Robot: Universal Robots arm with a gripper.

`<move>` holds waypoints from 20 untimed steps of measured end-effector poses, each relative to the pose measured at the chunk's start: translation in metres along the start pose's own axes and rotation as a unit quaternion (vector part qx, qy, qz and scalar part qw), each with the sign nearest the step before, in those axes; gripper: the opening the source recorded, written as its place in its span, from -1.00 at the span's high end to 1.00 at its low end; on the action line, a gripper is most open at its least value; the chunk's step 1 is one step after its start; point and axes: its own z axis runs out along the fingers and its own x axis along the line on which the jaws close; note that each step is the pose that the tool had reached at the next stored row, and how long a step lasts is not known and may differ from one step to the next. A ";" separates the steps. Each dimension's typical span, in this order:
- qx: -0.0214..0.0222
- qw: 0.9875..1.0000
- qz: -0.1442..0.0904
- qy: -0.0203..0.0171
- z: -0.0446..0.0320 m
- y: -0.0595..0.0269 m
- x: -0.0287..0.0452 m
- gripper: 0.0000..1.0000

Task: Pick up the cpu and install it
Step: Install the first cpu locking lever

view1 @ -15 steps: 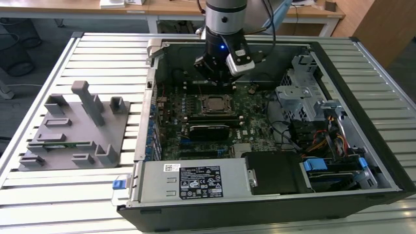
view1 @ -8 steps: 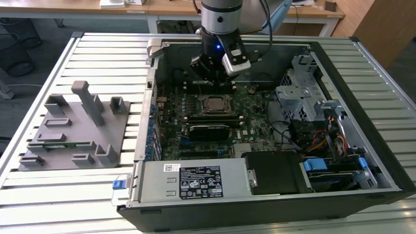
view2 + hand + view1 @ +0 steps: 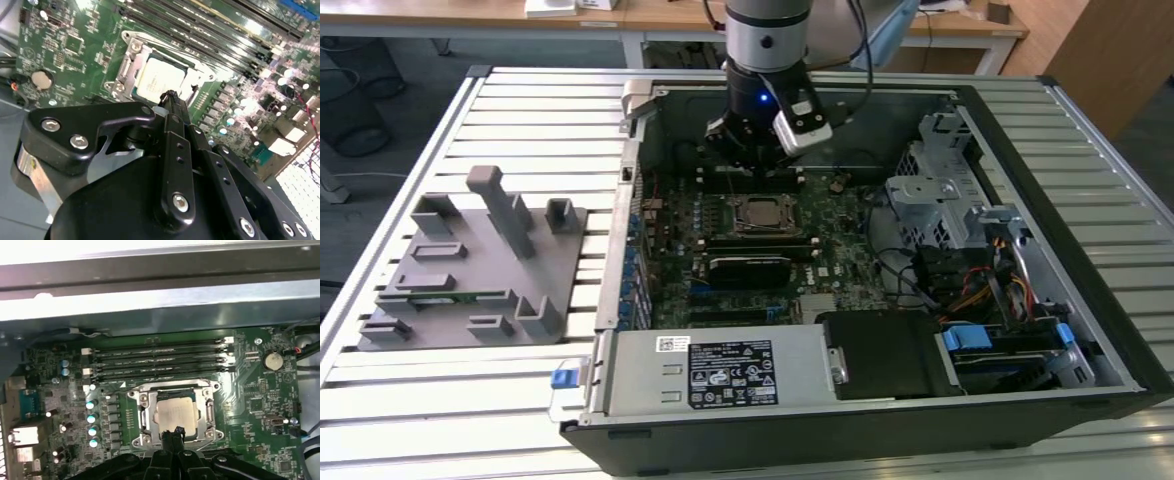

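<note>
— Exterior view first: what have you got?

— I see the arm reaching down into the open computer case (image 3: 1067,330), which lies on a slatted table (image 3: 520,100). The gripper (image 3: 750,158) hangs over the motherboard (image 3: 834,235), near the case's far wall. Its tips are hidden from me there behind the wrist body and a white camera block.

— And the cpu?

— The cpu (image 3: 758,213) sits inside the socket frame (image 3: 727,215) at about the board's middle, silvery top up. In both wrist views it lies flat within the frame (image 3: 205,412), and the gripper's tips (image 3: 176,432) stand just over the cpu's (image 3: 172,412) near edge. I can't tell whether they touch it.

— Is the claw spread?

— Pressed together, as far as I can judge: in the second wrist view the fingers (image 3: 170,100) meet in one narrow dark point with nothing pinched between them, the cpu (image 3: 157,77) just beyond.

— Anything else?

— A grey plastic tray (image 3: 427,300) rests on the table beside the case, toward the exterior view's left. Four memory slots (image 3: 160,360) run beside the socket; the board's edges are cut off in the wrist views.
</note>
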 end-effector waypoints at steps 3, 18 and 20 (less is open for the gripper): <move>0.000 1.000 0.000 0.000 -0.0002 -0.0010 0.0101 0.79; -0.003 1.000 -0.001 0.006 -0.0008 -0.0033 0.0333 0.79; -0.006 1.000 -0.001 0.007 -0.0009 -0.0029 0.0342 0.79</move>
